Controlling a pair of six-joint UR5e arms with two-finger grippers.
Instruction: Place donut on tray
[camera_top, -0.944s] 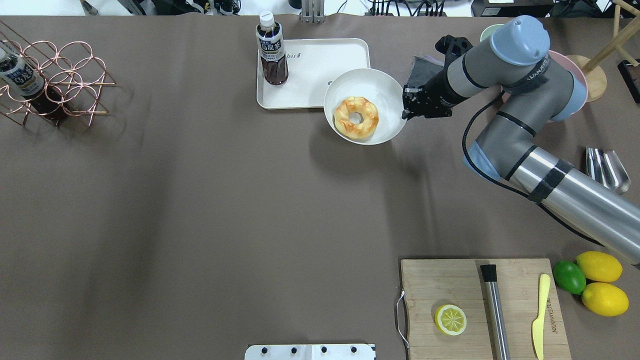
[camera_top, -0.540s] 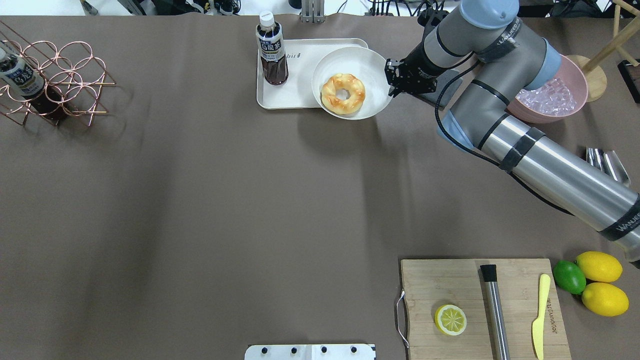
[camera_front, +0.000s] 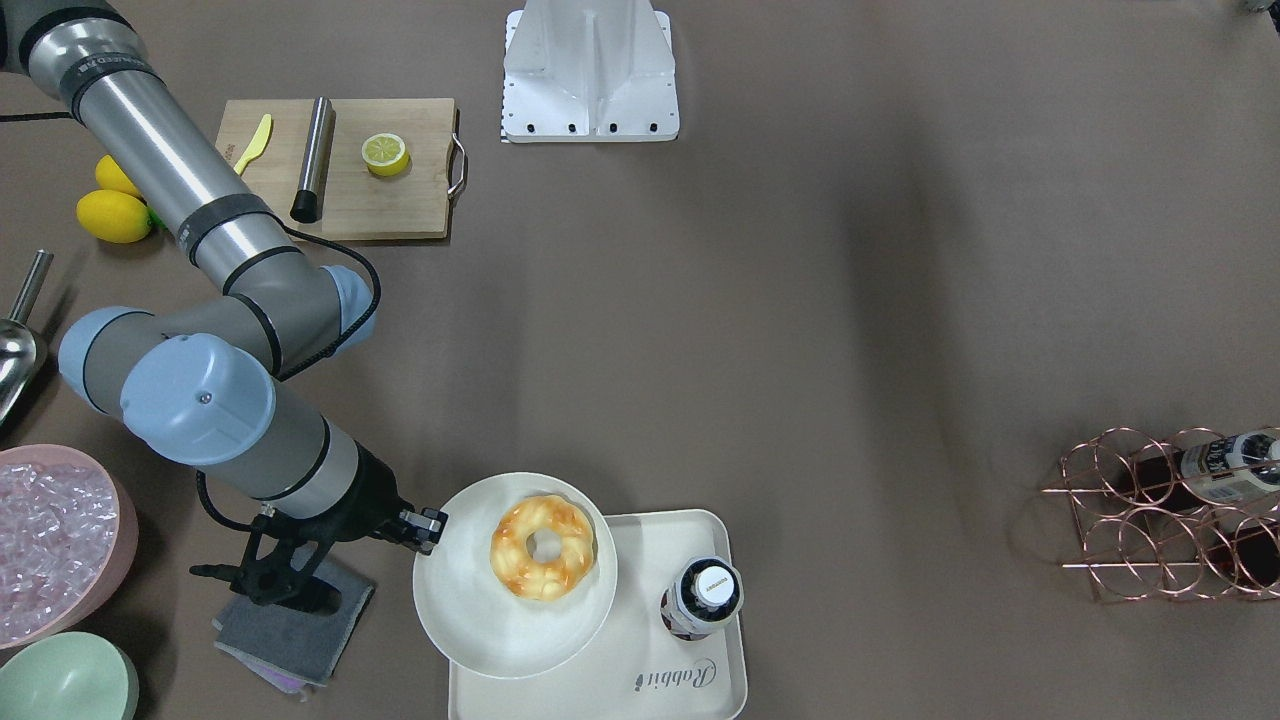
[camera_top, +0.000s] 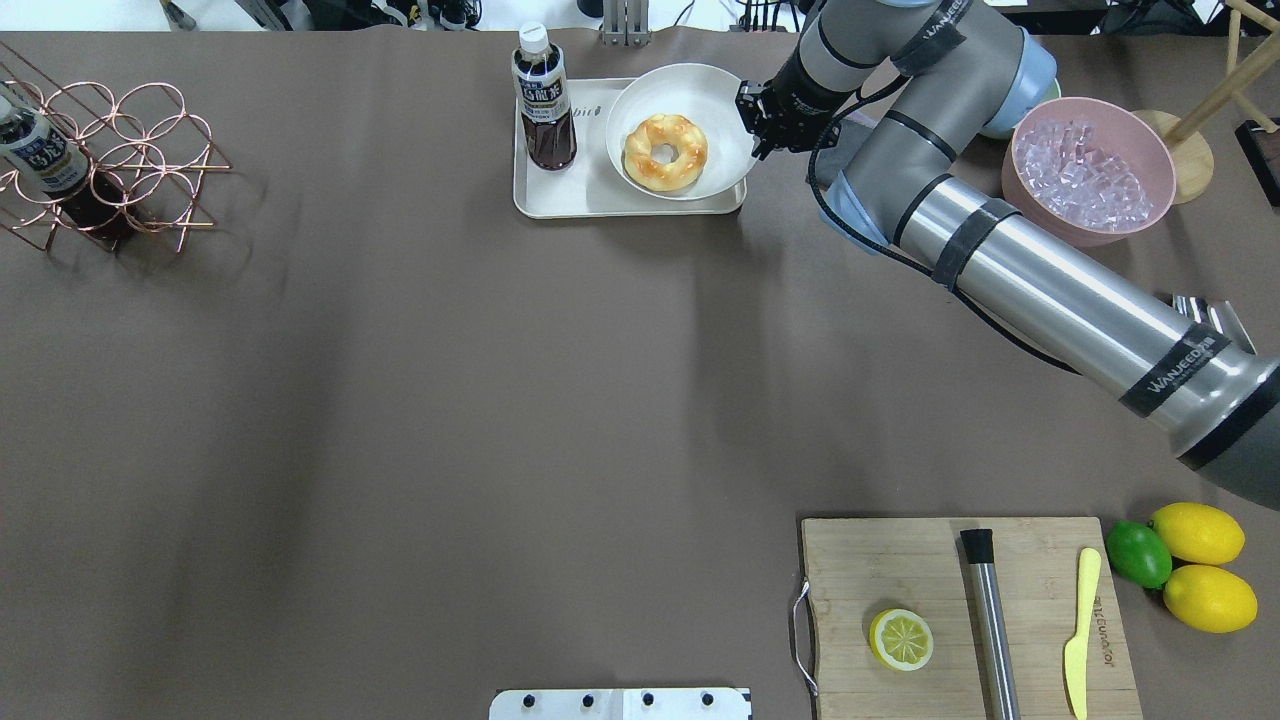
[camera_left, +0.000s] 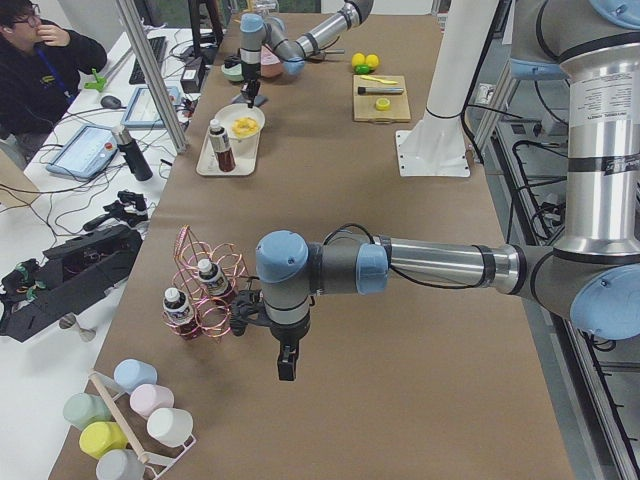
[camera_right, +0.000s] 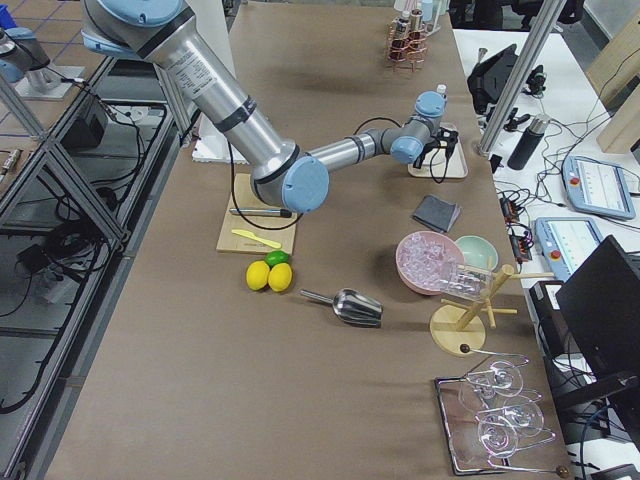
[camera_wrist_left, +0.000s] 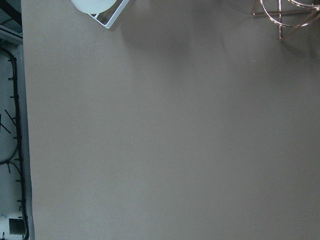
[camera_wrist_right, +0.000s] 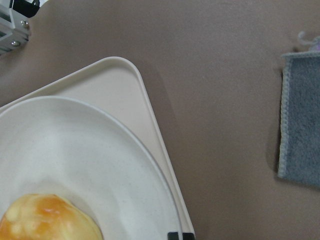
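Donut (camera_top: 665, 152), one, on one plate (camera_top: 724, 100); one tray (camera_top: 583, 192); three bottles (camera_top: 543, 105)

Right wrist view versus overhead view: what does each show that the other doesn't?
Only the right wrist view: the grey cloth, lying apart from the tray; overhead I cannot make it out behind the arm. Only the overhead view: the bottle standing on the tray, the wire rack, the cutting board, the ice bowl. Both: the donut on the plate, the plate over the tray, and the right gripper at the plate's rim.
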